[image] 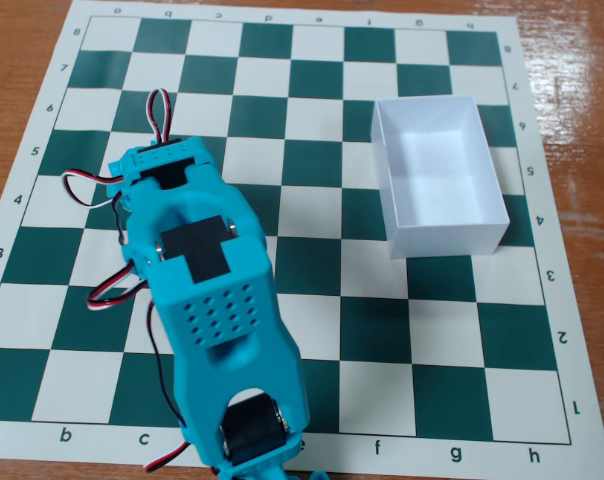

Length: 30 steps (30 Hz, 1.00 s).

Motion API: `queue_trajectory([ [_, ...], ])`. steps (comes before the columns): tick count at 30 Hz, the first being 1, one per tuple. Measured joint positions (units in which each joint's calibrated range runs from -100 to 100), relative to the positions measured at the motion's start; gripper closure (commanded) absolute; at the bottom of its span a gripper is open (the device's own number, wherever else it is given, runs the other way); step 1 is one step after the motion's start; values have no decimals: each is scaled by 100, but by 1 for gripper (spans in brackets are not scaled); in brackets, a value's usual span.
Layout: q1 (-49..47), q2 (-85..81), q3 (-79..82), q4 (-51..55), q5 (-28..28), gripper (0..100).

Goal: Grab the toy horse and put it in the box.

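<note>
The turquoise arm (pixel 207 300) stretches from the near edge of the chessboard mat (pixel 312 330) toward the upper left of the fixed view, its wrist end with looping servo wires (pixel 160 105) sitting over the squares around rows four and five. The hand itself is underneath the arm's body and hidden from this camera, so I cannot tell how far its jaws are parted or whether anything is between them.

The toy horse is nowhere to be seen on the bare squares; most likely it stands under the wrist end of the arm, or is already in the hidden jaws, but the picture does not settle that. The box (pixel 487 195) sits open and empty on the right half of the board, well apart from the arm, with the wooden table (pixel 582 120) showing beyond the mat.

Judging from this, the step in hand is the grasp, and the placing has not begun. To do it well, the jaws should come down straddling the figurine's body rather than its thin legs, low enough to catch the torso, and close gently so so small and light a piece does not squirt sideways. Lift straight up before swinging right, and clear the box's near wall before lowering, since the thin wall would shift easily if knocked.
</note>
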Motion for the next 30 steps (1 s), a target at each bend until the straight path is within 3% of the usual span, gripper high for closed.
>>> queue_trajectory([
  [1,0,60,-63,0,-5,100],
  [18,52,-119,-354,403,-62,100],
  [30,911,-1251,82,762,-68,100],
])
